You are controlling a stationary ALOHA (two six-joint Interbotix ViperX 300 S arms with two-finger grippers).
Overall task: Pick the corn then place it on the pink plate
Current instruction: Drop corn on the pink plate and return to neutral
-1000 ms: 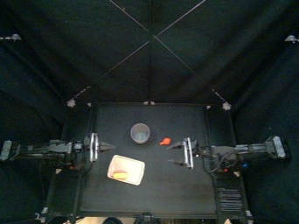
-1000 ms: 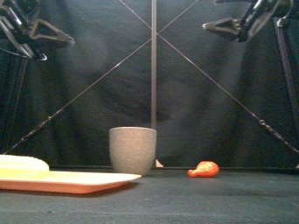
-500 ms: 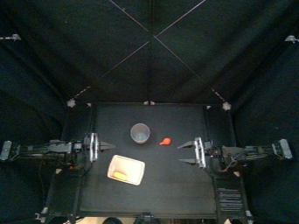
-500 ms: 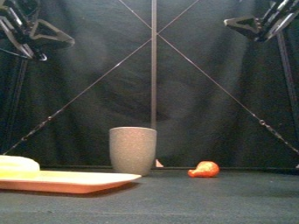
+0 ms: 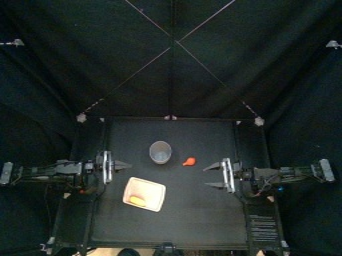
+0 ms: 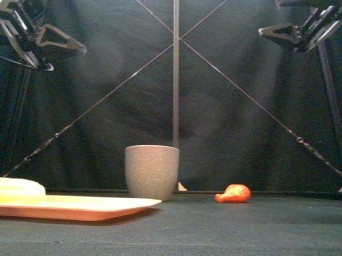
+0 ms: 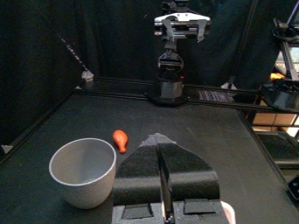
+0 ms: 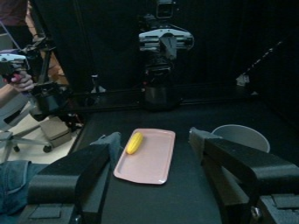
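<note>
High over the table's [image 5: 203,208] left side, level and pointing inward: left gripper [image 7: 159,139], jaws pressed together. Opposite it, equally high at the right side: right gripper [image 8: 155,136], jaws spread wide, holding nothing. Below and between them, toward the front left, pink plate [image 5: 150,190], with the corn [image 8: 135,143] lying on it (close to one edge, not the middle). Behind the plate, upright grey cup [image 6: 152,172]; just right of the cup, small red toy [image 6: 234,193].
</note>
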